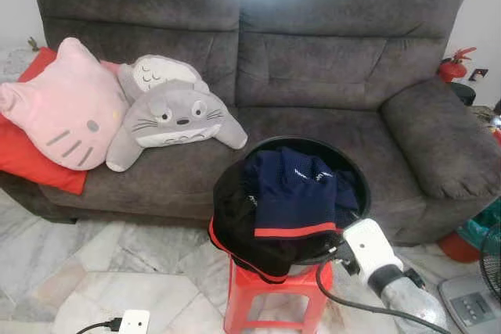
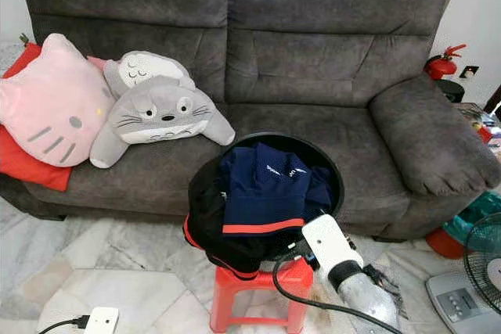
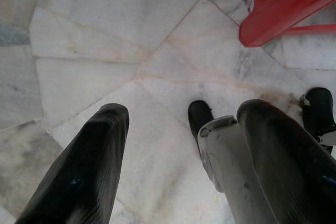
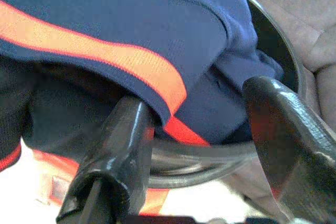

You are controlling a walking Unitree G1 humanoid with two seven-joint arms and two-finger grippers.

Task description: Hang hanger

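Black basket (image 1: pixel 354 168) of clothes on red stool (image 1: pixel 270 296), before grey sofa (image 1: pixel 329 76). Right claw (image 4: pixel 202 145): fingers apart, at basket rim beside navy shirt (image 1: pixel 293 189). Left claw (image 3: pixel 178 156): apart, over floor. Hanger: none visible. Step: reaching into laundry; next likely needs finding the hanger.

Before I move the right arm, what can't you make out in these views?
- Hanger: whether one lies in the black basket cannot be told; the navy garment and dark clothes cover its contents in both eye views.
- Right gripper: the right wrist view is close and blurred; its open fingers straddle the rim, contact unclear.
- Red stool: legs cut off by the bottom edge.
- Left gripper: open, hanging over floor.
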